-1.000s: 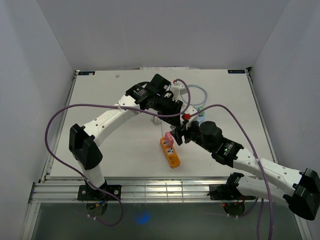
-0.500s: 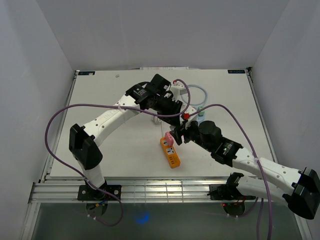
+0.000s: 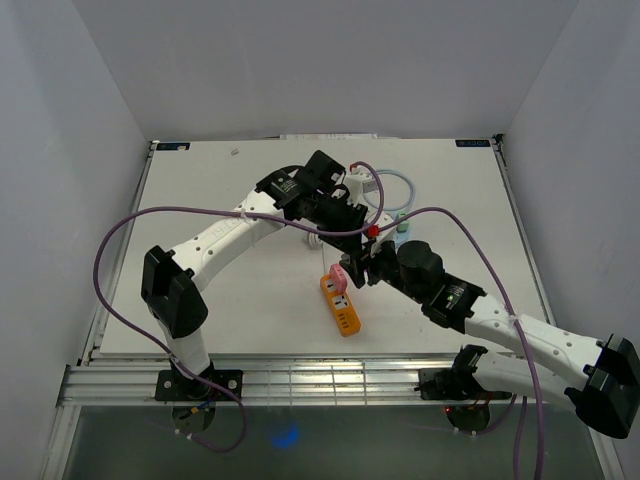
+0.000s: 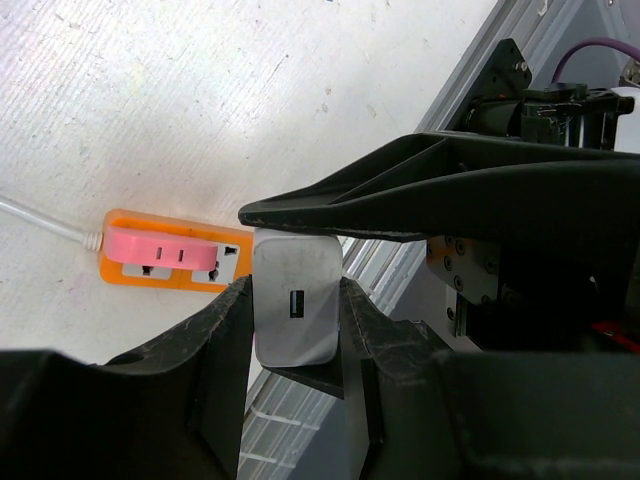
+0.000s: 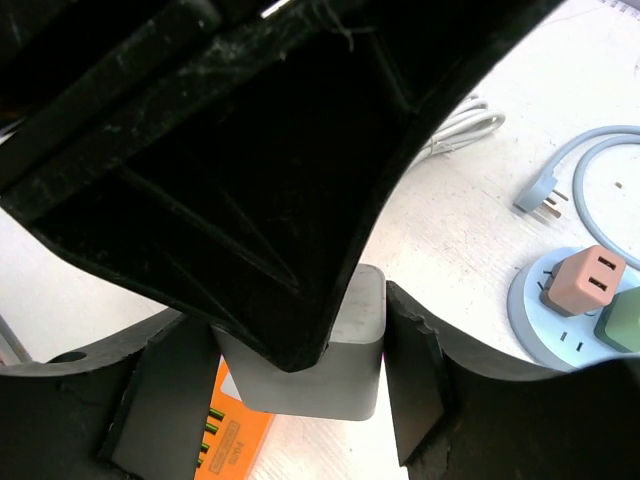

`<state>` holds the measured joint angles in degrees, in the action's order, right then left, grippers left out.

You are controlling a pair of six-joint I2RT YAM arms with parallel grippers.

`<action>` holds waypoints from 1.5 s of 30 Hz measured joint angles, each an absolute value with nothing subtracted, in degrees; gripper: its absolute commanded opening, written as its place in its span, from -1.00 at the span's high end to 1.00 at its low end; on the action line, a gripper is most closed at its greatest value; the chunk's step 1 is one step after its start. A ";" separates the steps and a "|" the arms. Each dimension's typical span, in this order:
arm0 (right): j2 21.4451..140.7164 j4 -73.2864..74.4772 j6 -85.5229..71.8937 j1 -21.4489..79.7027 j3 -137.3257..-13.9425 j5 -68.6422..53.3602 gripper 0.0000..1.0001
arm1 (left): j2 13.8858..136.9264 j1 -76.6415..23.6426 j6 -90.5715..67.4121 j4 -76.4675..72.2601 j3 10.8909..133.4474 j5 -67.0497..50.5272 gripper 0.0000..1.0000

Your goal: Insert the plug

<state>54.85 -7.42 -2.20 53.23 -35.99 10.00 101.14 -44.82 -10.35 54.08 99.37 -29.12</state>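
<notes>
A grey plug block [image 4: 295, 270] with a USB slot sits between my left gripper's [image 4: 294, 312] two fingers, which press on its sides. In the right wrist view the same grey plug [image 5: 325, 385] is also clamped between my right gripper's [image 5: 298, 372] fingers, with a left finger overlapping its top. In the top view the two grippers meet, left [image 3: 350, 218] and right [image 3: 362, 262], just above the orange power strip [image 3: 346, 312]. The plug itself is hidden there. A pink plug [image 3: 338, 275] sits in the strip's far end.
A round pale-blue power strip [image 5: 560, 335] with a pink adapter [image 5: 583, 280] and a green one lies beyond the grippers, with its blue cable [image 3: 395, 185] looped behind. A white cable [image 5: 455, 130] lies nearby. The table's front rail [image 3: 330, 375] is near the orange strip.
The left arm has shifted slightly to the right. The right arm and the orange strip have hardly moved.
</notes>
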 measured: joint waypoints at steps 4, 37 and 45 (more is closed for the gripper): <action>55.02 -7.44 -2.20 53.23 -36.01 10.00 0.25 | 101.16 -44.82 -10.35 54.11 99.37 -29.04 1.00; 51.31 -13.08 -10.17 53.39 -26.96 8.71 0.60 | 95.04 -44.71 -10.61 48.75 94.39 -25.89 -0.25; 51.31 -13.13 -10.00 53.45 -26.92 8.75 0.60 | 95.09 -44.71 -10.61 48.62 94.32 -27.51 -0.46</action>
